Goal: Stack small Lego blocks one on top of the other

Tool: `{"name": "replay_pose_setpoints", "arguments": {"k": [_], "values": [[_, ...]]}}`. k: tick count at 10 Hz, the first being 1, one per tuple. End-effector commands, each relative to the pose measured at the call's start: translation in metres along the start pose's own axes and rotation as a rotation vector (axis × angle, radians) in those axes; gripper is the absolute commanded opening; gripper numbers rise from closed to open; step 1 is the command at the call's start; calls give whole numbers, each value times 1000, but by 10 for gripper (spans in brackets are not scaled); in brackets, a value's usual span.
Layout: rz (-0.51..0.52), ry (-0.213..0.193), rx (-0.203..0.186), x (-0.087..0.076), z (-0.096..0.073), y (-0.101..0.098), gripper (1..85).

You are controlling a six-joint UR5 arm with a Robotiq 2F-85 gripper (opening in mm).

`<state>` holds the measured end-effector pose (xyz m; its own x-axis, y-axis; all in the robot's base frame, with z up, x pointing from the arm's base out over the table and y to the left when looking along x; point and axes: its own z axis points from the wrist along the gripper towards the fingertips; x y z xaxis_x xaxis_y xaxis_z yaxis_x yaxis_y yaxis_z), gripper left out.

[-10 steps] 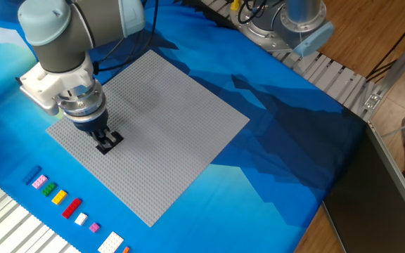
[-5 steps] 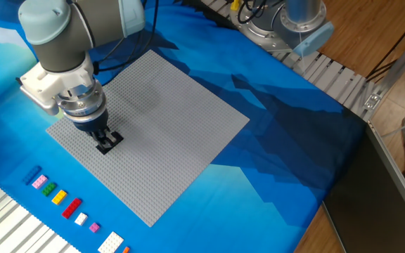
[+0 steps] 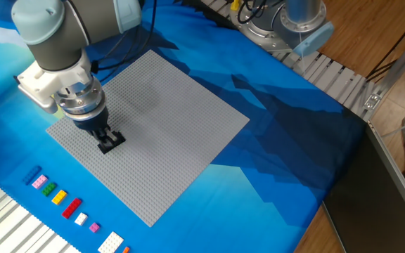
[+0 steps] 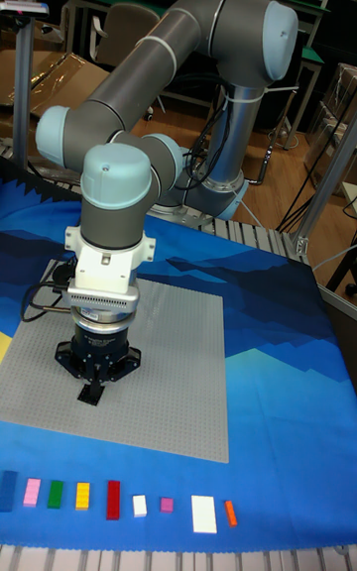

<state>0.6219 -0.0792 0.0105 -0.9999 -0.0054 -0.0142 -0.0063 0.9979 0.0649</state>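
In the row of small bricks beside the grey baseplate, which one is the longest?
The red brick is the longest: in the tall fixed view it runs clearly further than the yellow and green bricks beside it. The white brick is wider but shorter.

Baseplate (image 3: 153, 133) flat on table (image 3: 280, 140). Brick (image 3: 110, 143) on baseplate near left corner. Row of bricks (image 3: 65, 200) on table before baseplate.

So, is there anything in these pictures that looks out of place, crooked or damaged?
Nothing stands out. The gripper sits low over the grey baseplate, its jaws at a black block. The spare bricks lie in a tidy row on the blue cloth, none tipped or scattered.
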Motion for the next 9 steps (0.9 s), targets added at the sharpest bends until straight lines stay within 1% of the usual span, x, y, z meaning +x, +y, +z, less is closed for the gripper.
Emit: {"name": "replay_pose_setpoints", "arguments": {"k": [1,2,4,7,8,9], "values": [[6,19,6,5,-4,-3,10],[6,22,0,6,-4,-1,10],[39,24,-37,5,-4,11,10],[91,42,-56,9,-5,25,10],[119,42,-69,8,-3,34,10],[136,40,-69,8,-2,39,10]]}}
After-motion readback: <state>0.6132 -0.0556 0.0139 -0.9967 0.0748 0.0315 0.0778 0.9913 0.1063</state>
